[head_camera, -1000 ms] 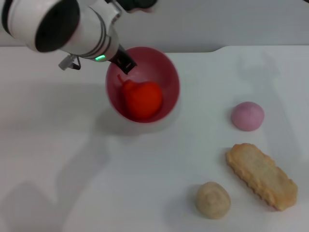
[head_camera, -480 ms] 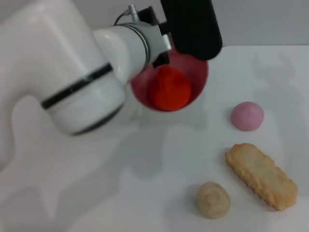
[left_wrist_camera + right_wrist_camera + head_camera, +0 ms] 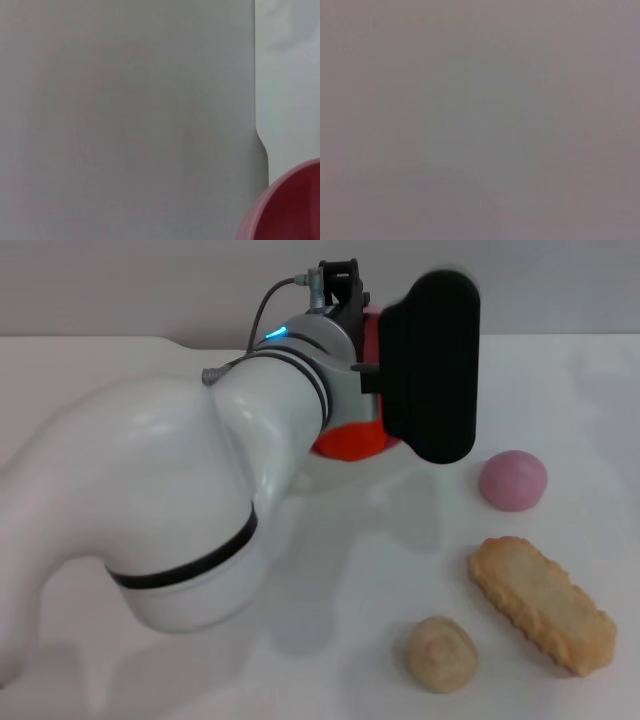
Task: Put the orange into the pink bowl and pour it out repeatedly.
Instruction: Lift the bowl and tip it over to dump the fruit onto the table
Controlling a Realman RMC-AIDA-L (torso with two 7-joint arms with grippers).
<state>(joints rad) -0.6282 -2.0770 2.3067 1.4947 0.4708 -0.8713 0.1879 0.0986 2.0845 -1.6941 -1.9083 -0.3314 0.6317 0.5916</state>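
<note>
My left arm fills the left and middle of the head view. Its gripper (image 3: 392, 365), a black block, stands at the pink bowl (image 3: 371, 332) and holds it tilted on its side above the table. Only a thin strip of the bowl shows between wrist and gripper; its rim also shows in the left wrist view (image 3: 292, 210). The orange (image 3: 348, 441) shows below the wrist, partly hidden. I cannot tell whether it is still inside the bowl or resting on the table. The right gripper is out of view.
A pale pink ball (image 3: 513, 480) lies right of the gripper. A long tan biscuit-shaped piece (image 3: 542, 604) and a beige lump (image 3: 441, 652) lie at the front right. The table's far edge (image 3: 560, 336) runs along the back.
The left arm has swung right and turned over, carrying the bowl to the right and tipping it from upright onto its side. The orange moved right with it and now shows beneath the wrist.
</note>
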